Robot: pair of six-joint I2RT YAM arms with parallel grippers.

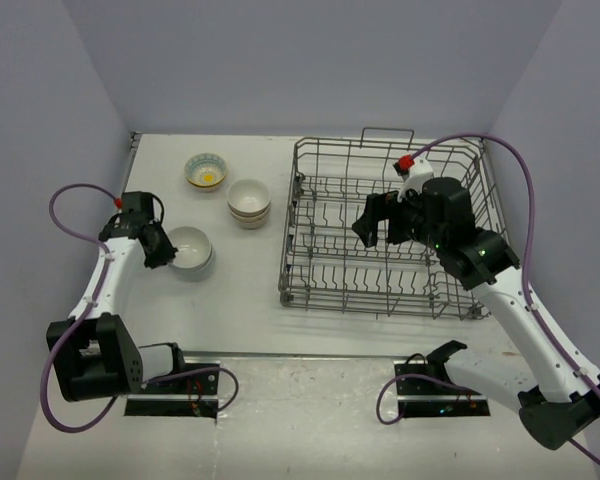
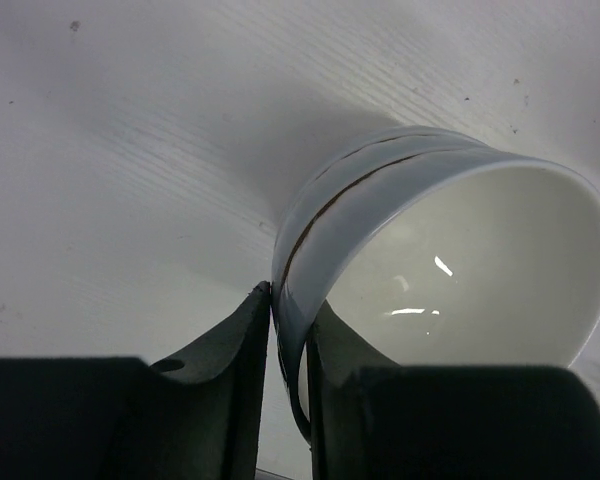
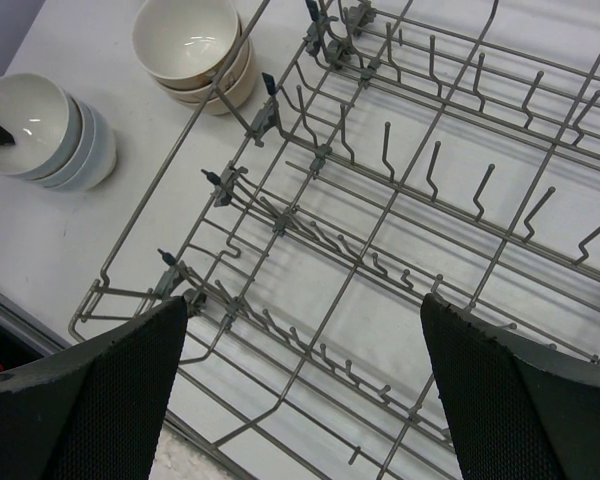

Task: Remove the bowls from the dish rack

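The top white bowl, stacked on the worktop left of the dish rack, is straddled at its rim by the narrow left gripper; whether it is clamped cannot be told. The right gripper is held wide above the dish rack.

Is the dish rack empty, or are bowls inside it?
Empty where visible: the dish rack shows only bare wire; bowls stand outside it.

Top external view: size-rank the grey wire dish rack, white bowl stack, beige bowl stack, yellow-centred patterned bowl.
1. grey wire dish rack
2. white bowl stack and beige bowl stack, alike
3. yellow-centred patterned bowl
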